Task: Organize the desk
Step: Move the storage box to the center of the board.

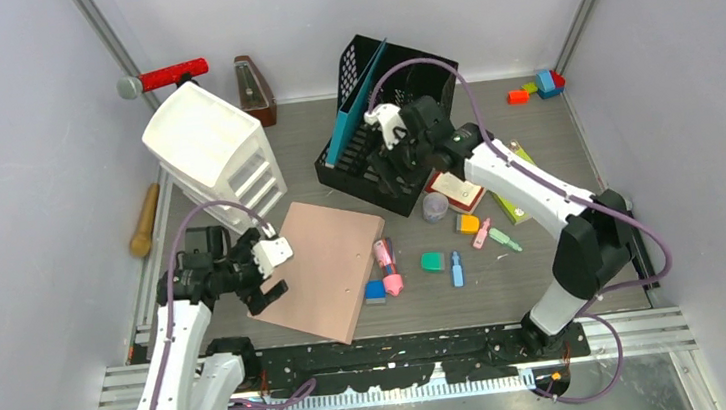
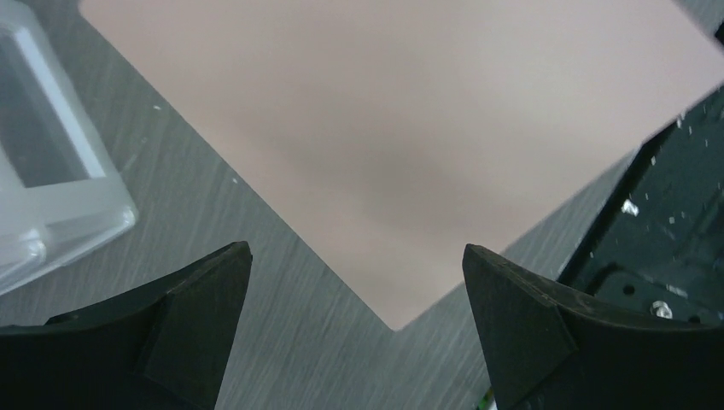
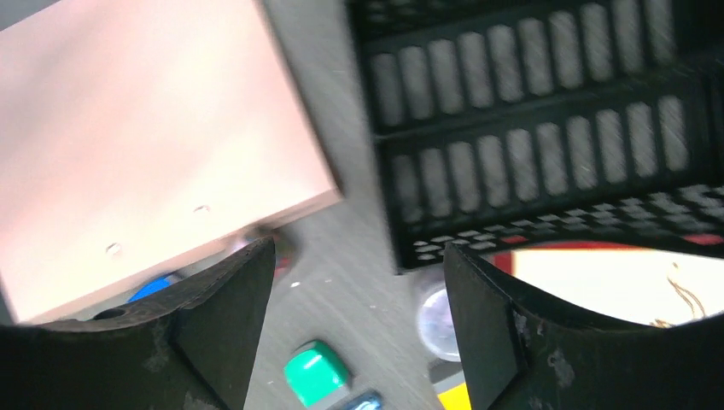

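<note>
The desk (image 1: 507,282) is a grey-brown wood-grain tabletop. A pink board (image 1: 320,264) lies flat on it at front centre. My left gripper (image 1: 258,287) is open and empty at the board's near left corner. In the left wrist view the board's corner (image 2: 410,154) lies between my open fingers (image 2: 196,325), below the gripper (image 2: 359,299). My right gripper (image 1: 388,167) is open and empty, over the front of a black mesh file organizer (image 1: 391,122). In the right wrist view the gripper (image 3: 359,290) hovers over the desk beside the organizer (image 3: 546,128) and the board (image 3: 154,145).
A white drawer unit (image 1: 213,149) stands back left. A teal folder (image 1: 354,105) stands in the organizer. A green block (image 1: 432,261), blue marker (image 1: 457,269), yellow block (image 1: 467,223), pink item (image 1: 388,268), grey disc (image 1: 434,205) and red-edged book (image 1: 458,191) lie at centre right. Coloured blocks (image 1: 538,86) sit back right.
</note>
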Available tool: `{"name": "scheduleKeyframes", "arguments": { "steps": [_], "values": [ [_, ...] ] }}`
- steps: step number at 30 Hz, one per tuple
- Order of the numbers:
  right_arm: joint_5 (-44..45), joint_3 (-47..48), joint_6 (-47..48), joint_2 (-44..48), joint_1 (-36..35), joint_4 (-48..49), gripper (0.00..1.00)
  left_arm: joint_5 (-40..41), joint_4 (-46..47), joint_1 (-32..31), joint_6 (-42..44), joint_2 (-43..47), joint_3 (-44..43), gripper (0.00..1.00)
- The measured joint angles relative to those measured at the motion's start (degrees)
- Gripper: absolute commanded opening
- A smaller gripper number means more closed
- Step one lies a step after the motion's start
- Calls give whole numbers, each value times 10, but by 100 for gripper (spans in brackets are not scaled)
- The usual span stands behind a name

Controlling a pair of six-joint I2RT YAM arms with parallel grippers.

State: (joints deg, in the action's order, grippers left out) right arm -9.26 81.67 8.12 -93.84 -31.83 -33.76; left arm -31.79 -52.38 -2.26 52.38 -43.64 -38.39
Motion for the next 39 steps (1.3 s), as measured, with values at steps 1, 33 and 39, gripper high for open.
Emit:
{"name": "scheduleKeyframes", "arguments": {
  "steps": [1, 33, 39],
  "values": [
    [-6, 1, 9, 8, -15, -5, 78, 5, -17, 0, 21, 4, 4, 99],
    [6, 163, 114, -252, -160, -133, 91, 14, -65, -109, 240, -45, 94, 99],
    [-6, 191, 129, -289, -141, -160, 91, 14, -42, -110, 246, -44, 98, 99]
  ]
}}
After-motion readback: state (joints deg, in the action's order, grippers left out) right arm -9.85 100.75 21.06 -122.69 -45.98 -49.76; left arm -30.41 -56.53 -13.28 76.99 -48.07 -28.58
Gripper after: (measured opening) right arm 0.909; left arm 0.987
